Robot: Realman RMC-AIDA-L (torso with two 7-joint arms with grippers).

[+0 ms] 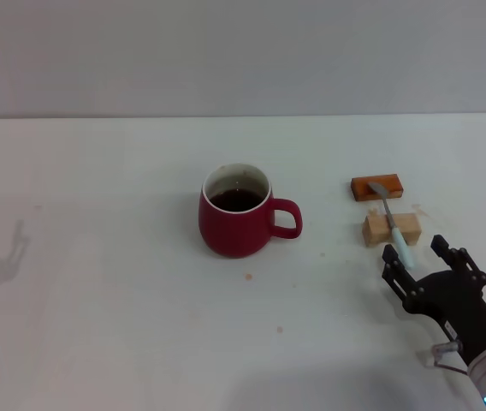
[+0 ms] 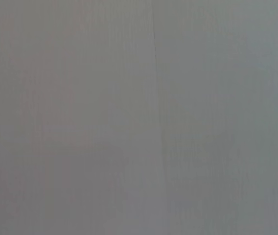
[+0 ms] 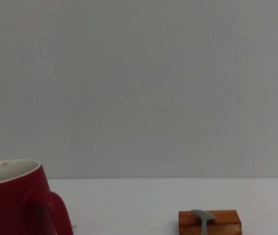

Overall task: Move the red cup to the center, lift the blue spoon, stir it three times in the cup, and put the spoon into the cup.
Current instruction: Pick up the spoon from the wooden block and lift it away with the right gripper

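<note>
The red cup (image 1: pixel 236 214) stands upright near the middle of the white table, holding dark liquid, its loop handle pointing right. It also shows in the right wrist view (image 3: pixel 19 200). The blue spoon (image 1: pixel 394 224) lies across two small blocks to the cup's right, its grey bowl (image 3: pixel 202 217) on the orange-brown block and its pale blue handle pointing toward me. My right gripper (image 1: pixel 418 253) is open, low over the table, its fingers on either side of the handle's near end. My left gripper is out of view; only a dark bit of that arm shows at the far left edge.
An orange-brown block (image 1: pixel 376 187) and a tan wooden block (image 1: pixel 391 229) sit right of the cup and carry the spoon. A plain grey wall (image 2: pixel 139 117) rises behind the table (image 1: pixel 97 282). Small brown specks dot the table in front of the cup.
</note>
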